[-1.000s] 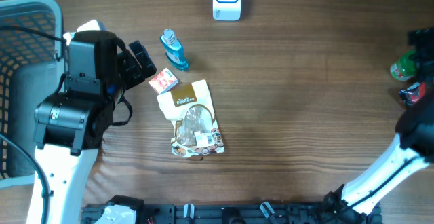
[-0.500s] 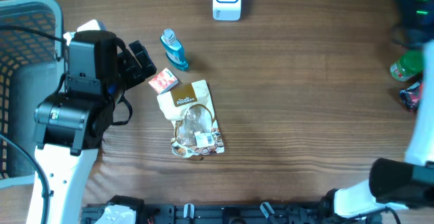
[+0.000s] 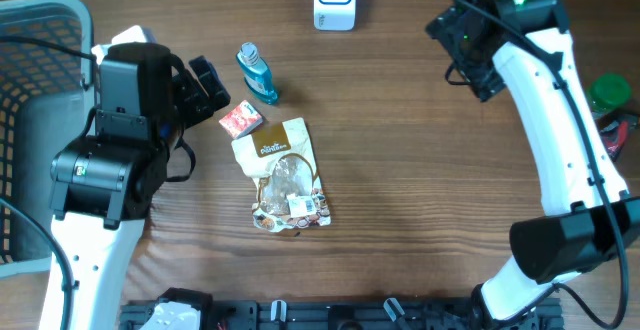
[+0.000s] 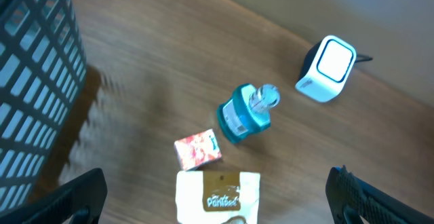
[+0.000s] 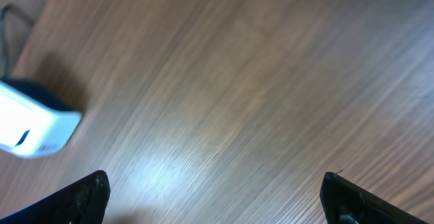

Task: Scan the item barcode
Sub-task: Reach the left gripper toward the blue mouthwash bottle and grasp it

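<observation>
A white barcode scanner (image 3: 334, 0) stands at the table's far edge. Left of the middle lie a blue bottle (image 3: 257, 72), a small red box (image 3: 240, 120) and a tan and white snack pouch (image 3: 285, 175). My left gripper (image 3: 205, 90) hangs open beside the box and bottle, holding nothing. The left wrist view shows the scanner (image 4: 327, 68), bottle (image 4: 245, 113), box (image 4: 198, 149) and pouch (image 4: 217, 197) below the open left gripper (image 4: 217, 210). My right gripper (image 3: 465, 58) is open and empty over bare wood right of the scanner (image 5: 34, 122).
A grey mesh basket (image 3: 30, 90) fills the left edge, also seen in the left wrist view as a basket (image 4: 34, 81). A green-capped bottle (image 3: 608, 95) and a dark red packet (image 3: 625, 130) sit at the right edge.
The right arm has swung in from the far right edge to the upper middle of the table, near the scanner. The left arm and the other items have not moved, but the green-capped bottle and the red packet have shifted slightly.
</observation>
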`<state>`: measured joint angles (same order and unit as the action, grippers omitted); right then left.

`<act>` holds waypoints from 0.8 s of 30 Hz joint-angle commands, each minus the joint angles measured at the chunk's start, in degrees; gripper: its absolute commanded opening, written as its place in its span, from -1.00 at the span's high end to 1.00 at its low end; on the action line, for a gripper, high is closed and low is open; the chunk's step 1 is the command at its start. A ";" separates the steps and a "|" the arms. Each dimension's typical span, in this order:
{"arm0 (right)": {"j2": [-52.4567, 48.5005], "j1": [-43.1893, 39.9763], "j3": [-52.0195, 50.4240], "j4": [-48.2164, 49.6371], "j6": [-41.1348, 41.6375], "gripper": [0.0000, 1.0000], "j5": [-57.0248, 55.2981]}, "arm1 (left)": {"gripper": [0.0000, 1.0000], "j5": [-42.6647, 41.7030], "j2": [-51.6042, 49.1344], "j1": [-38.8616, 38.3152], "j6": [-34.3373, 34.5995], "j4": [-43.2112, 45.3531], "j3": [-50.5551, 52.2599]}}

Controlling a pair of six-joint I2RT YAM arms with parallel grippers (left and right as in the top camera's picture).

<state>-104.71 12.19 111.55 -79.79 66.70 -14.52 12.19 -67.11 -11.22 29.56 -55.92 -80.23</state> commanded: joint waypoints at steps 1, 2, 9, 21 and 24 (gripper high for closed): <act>-0.85 -2.97 -2.54 -1.53 1.03 -1.00 -2.21 | -1.00 0.33 0.70 0.26 -0.70 1.70 -0.70; -0.85 -3.82 -3.87 -1.55 0.79 -1.00 -2.19 | -1.00 0.92 0.81 0.26 -0.87 2.60 -0.70; -0.85 -6.60 -13.07 0.98 0.81 -1.00 -2.16 | -1.00 -12.63 -0.57 0.22 -14.08 6.32 -0.94; -0.85 -6.58 -19.39 4.94 -1.18 -1.00 -1.97 | -1.00 -18.16 -34.14 6.21 -40.76 -17.31 -40.44; -0.85 -6.58 -19.39 5.18 -1.20 -0.99 -1.73 | -1.00 -18.36 -42.14 5.97 -45.75 -19.80 -46.95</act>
<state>-104.81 5.52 92.88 -74.91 66.13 -15.51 -4.56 -101.43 -5.28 -5.04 -74.06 -120.64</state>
